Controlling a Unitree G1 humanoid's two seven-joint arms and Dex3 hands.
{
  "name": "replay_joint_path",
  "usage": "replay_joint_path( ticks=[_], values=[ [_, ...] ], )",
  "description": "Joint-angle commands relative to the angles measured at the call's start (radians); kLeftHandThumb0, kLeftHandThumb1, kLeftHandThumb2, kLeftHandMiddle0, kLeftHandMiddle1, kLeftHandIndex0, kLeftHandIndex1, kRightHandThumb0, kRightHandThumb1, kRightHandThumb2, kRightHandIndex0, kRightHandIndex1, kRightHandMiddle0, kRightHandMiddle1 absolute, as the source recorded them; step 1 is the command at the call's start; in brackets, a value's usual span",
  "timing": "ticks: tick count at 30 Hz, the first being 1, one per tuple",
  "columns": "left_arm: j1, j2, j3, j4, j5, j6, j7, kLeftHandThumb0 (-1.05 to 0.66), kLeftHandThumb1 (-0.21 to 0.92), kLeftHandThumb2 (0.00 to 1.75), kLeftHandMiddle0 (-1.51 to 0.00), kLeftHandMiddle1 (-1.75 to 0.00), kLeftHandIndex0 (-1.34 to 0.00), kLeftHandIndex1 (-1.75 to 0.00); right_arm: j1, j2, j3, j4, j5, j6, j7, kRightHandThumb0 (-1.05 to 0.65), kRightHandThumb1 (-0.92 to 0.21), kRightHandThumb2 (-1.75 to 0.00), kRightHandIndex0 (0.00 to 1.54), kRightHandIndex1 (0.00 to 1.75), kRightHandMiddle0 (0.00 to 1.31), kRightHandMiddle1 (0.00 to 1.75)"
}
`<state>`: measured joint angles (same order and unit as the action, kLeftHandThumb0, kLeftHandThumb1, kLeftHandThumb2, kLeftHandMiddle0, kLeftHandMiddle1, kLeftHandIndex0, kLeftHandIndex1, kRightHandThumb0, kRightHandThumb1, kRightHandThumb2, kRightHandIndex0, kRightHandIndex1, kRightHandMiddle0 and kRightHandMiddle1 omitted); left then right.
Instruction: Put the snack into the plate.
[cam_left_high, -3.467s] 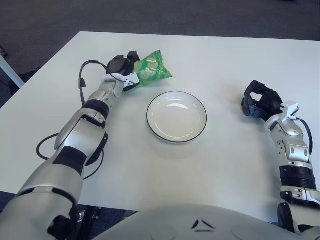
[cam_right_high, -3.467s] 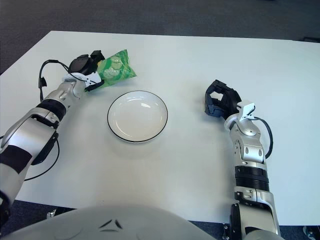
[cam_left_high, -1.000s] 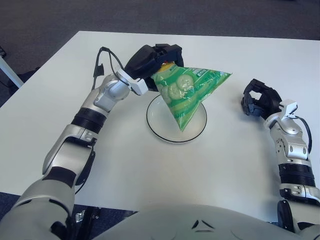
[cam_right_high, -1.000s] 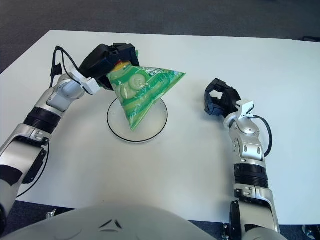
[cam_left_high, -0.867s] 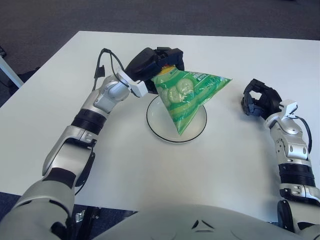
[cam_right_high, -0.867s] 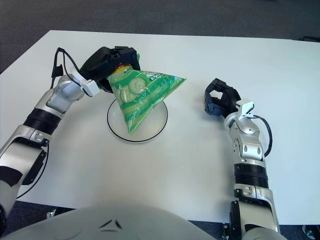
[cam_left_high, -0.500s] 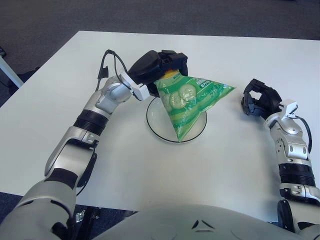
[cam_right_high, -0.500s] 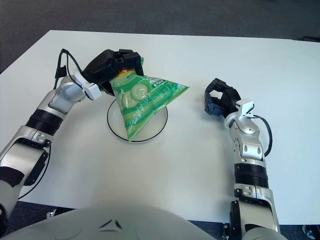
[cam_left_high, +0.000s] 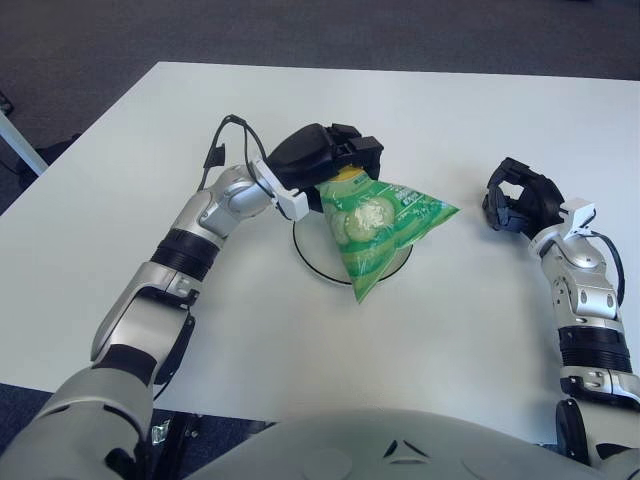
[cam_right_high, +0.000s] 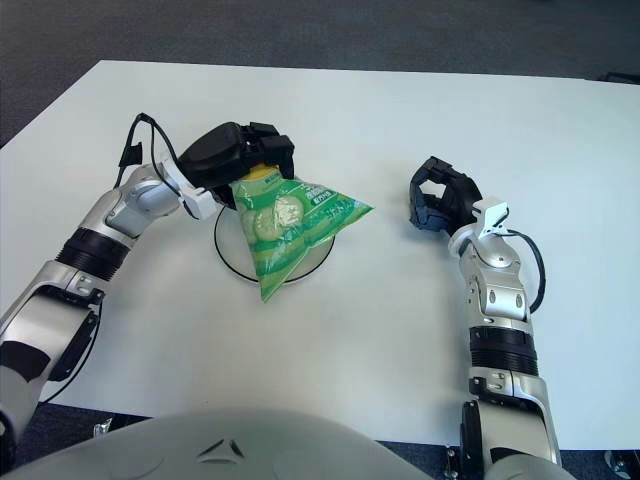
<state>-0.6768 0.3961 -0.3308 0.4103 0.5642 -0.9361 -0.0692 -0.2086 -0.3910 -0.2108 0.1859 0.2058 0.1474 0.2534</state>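
Snack (cam_left_high: 378, 225): a green, see-through bag with pale round slices printed or showing through it; it is held by its yellow top corner and hangs over the plate, its lower tip pointing down past the plate's near rim.
Writing: a white strip of print is seen near the bag's top edge, but no word or brand can be read.
Plate (cam_right_high: 226, 262): white, round, with a thin dark rim; it is set on the table and is largely hidden by the bag.
Left hand (cam_left_high: 330, 160): the fingers are closed around the bag's top corner, and the hand is held above the plate's far rim.
Right hand (cam_right_high: 441, 197): it is parked on the table, well apart from the plate, with the fingers curled and nothing held.
Table (cam_left_high: 460, 330): white; both forearms are stretched over it.
Cable (cam_left_high: 218, 155): a black loop is seen at the left wrist.
Left eye view: the bag's tip is shown just past the plate's near rim, and only the plate's left and right arcs are seen.
Right eye view: less of the plate's left side is shown bare, and the bag's right corner reaches beyond the plate's right rim.
Contact: whether the bag's tip touches the plate or table cannot be told.
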Motion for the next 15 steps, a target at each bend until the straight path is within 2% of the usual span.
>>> replay_joint_path(
  ticks=[1, 9, 15],
  values=[
    [-0.012, 0.014, -0.006, 0.022, 0.063, -0.031, 0.044, 0.00, 0.02, 1.64, -0.86, -1.68, -0.60, -1.75, 0.048, 0.012, 0.025, 0.050, -0.022, 0.049, 0.010, -0.46, -0.39, -1.23, 1.25, 1.75, 0.56, 1.75],
    [-0.038, 0.012, -0.021, 0.066, 0.179, -0.047, 0.126, 0.00, 0.03, 1.63, -0.84, -1.70, -0.59, -1.75, 0.046, 0.013, 0.026, 0.053, -0.021, 0.047, 0.011, -0.46, -0.38, -1.25, 1.26, 1.75, 0.57, 1.75],
    [-0.055, 0.037, -0.052, 0.056, 0.260, -0.022, 0.133, 0.00, 0.04, 1.63, -0.83, -1.71, -0.58, -1.75, 0.043, 0.015, 0.024, 0.061, -0.020, 0.040, 0.011, -0.47, -0.37, -1.26, 1.27, 1.75, 0.58, 1.75]
  ],
)
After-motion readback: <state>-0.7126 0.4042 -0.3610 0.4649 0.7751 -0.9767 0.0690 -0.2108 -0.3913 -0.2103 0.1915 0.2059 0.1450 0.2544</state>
